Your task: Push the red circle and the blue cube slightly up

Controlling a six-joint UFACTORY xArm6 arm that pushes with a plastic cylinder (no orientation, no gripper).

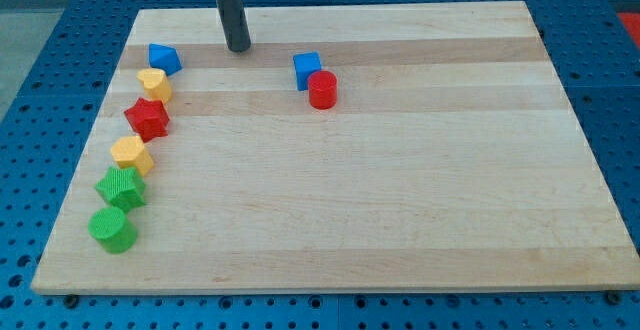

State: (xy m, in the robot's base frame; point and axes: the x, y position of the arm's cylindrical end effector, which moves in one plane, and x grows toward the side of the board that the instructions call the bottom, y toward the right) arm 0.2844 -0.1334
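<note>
The red circle (322,89) stands on the wooden board in the upper middle of the view. The blue cube (307,69) touches it on its upper left. My tip (238,47) rests on the board near the top edge, to the left of the blue cube and a little above it, well apart from both blocks. A second blue block (164,58) lies to the left of my tip.
A curved column of blocks runs down the left side: a yellow block (155,85), a red star (147,118), a yellow block (131,154), a green star (121,186) and a green circle (111,229). The board (400,210) lies on a blue perforated table.
</note>
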